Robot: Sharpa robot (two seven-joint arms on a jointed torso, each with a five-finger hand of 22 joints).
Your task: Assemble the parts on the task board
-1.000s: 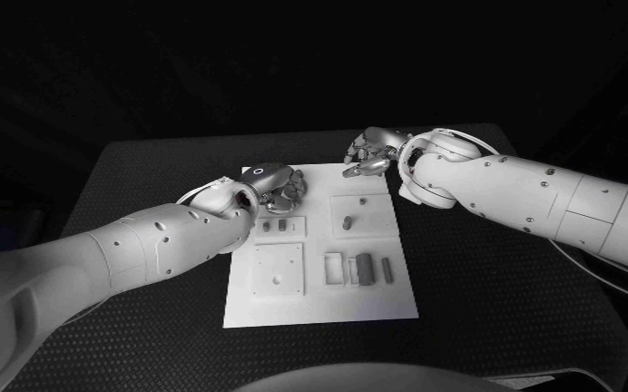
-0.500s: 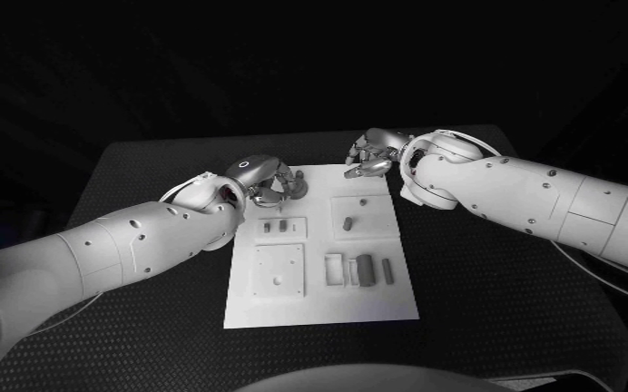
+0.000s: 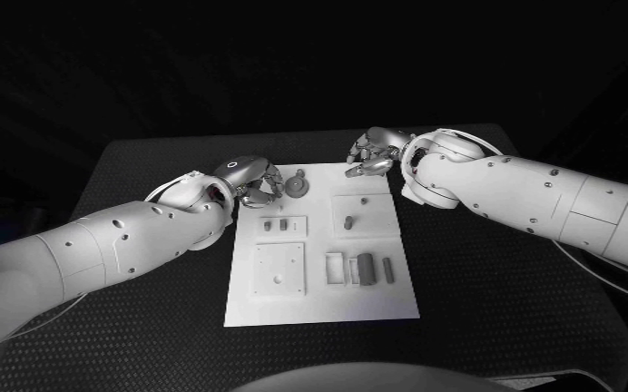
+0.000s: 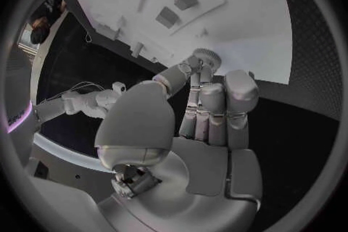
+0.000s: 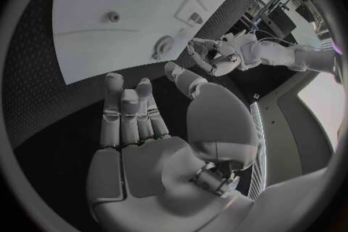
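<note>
Several parts (image 3: 358, 269) lie loose in the shallow tray near my body's end of the task board (image 3: 320, 306), so I judge most of the assembly is not yet done. A short peg (image 3: 348, 222) stands in the square recess on the right, two small pieces (image 3: 275, 225) sit in the recess on the left, and a round toothed disc (image 3: 299, 187) lies flat near the board's far edge. My left hand (image 3: 252, 183) hovers just beside that disc, at the board's left far corner, fingers curled loosely together and holding nothing that I can see. My right hand (image 3: 372, 153) hangs over the far right corner, fingers spread and empty. The board is smooth, matte white with stepped rectangular pockets; the surface (image 3: 497, 292) under it is black and finely dimpled. The parts look hard and dull grey.
</note>
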